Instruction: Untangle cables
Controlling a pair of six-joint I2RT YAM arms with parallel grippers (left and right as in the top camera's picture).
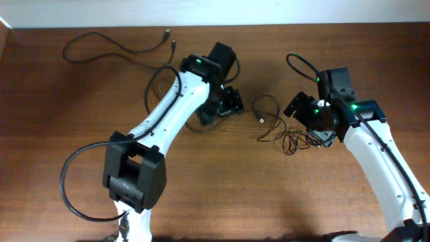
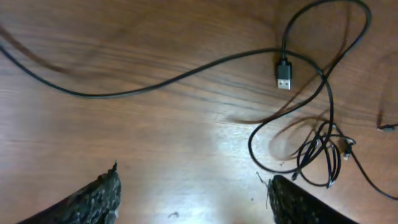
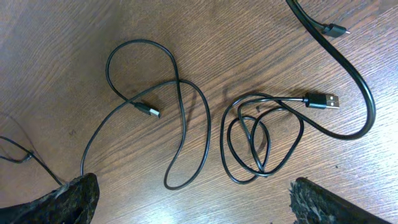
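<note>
Thin black cables lie loose on the wooden table. In the overhead view a looped cable (image 1: 267,111) lies in the middle and a small tangle (image 1: 295,140) sits beside it. My left gripper (image 1: 228,102) is left of them, my right gripper (image 1: 306,117) just right of them. The left wrist view shows a USB plug (image 2: 283,73) and the tangle (image 2: 322,155), with the left gripper (image 2: 194,186) open and empty. The right wrist view shows a coiled cable (image 3: 255,143) and a wavy cable (image 3: 180,112), with the right gripper (image 3: 193,186) open above bare wood.
A long black cable (image 1: 114,44) curves across the table's far left, its plugs near the back edge. A thicker cable end (image 3: 336,30) enters the right wrist view at the top right. The robot arms' own thick cables loop beside both arms.
</note>
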